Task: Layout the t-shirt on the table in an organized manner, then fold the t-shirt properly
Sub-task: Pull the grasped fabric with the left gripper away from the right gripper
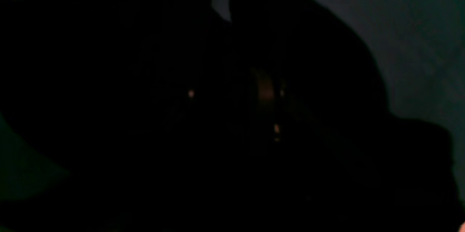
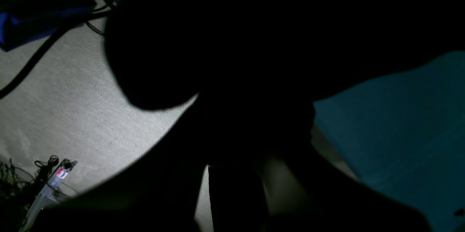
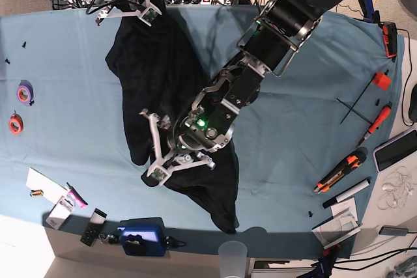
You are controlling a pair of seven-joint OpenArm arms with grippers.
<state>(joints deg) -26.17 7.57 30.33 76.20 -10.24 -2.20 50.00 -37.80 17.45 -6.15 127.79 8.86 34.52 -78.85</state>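
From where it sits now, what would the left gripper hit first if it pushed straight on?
The left gripper points down and toward the table's near-left. It would likely meet the t-shirt under it first, then the table; depth is unclear.

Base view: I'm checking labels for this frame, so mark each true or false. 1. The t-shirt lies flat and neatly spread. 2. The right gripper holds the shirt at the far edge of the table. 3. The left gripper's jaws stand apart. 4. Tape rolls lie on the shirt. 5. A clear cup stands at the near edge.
1. False. The t-shirt is bunched and hangs in folds between the arms.
2. True. The right gripper is shut on it, above the table.
3. True. The left gripper shows spread fingers over the shirt.
4. False. The tape rolls lie on bare cloth, apart from the shirt.
5. True. The cup stands there.
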